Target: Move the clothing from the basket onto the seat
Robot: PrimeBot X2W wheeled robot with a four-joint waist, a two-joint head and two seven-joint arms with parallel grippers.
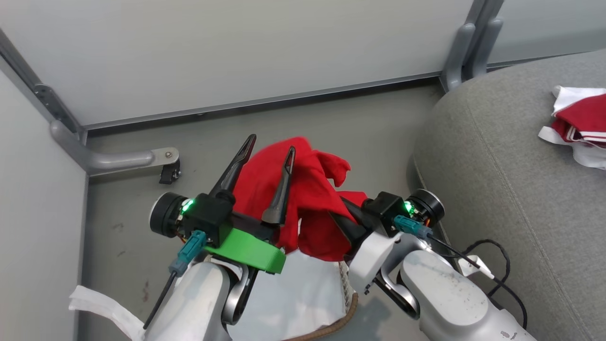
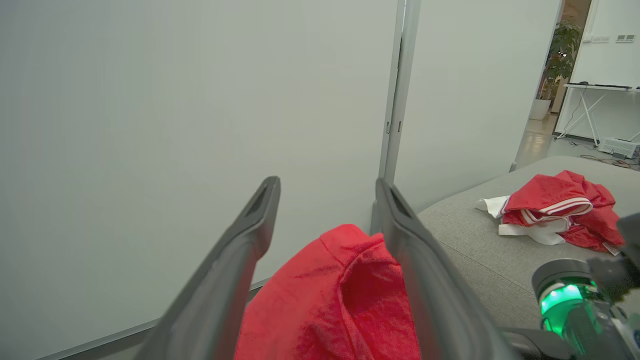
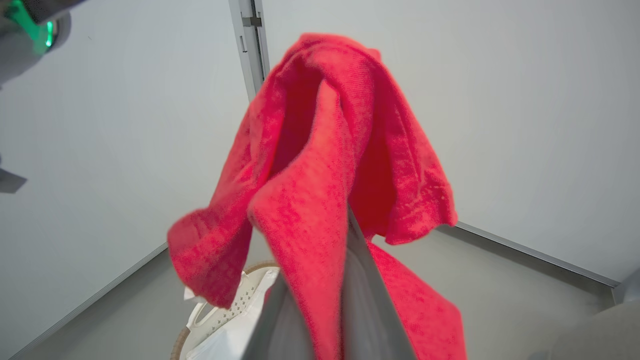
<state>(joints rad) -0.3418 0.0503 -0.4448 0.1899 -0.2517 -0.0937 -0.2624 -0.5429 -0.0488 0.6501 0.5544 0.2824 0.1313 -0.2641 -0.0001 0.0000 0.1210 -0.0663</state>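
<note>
A plain red garment (image 1: 307, 199) hangs above the basket (image 1: 334, 321), draped over my right gripper (image 1: 351, 220). That gripper is shut on the cloth, which hides its fingertips. In the right wrist view the garment (image 3: 325, 165) covers the closed fingers (image 3: 357, 300), with the basket (image 3: 220, 312) below. My left gripper (image 1: 269, 149) stands open just left of the cloth, its fingers spread in front of it. The left wrist view shows the cloth (image 2: 335, 295) low between these open fingers (image 2: 250, 230). More red-and-white clothing (image 1: 580, 123) lies on the grey seat (image 1: 497, 166) at the right.
White partition walls close off the back and left, with a metal foot (image 1: 118, 161) and a black caster (image 1: 169, 174) on the grey floor. A white liner (image 1: 303, 293) fills the basket, and a white strip hangs from my left arm. A black cable (image 1: 492, 265) loops beside the seat.
</note>
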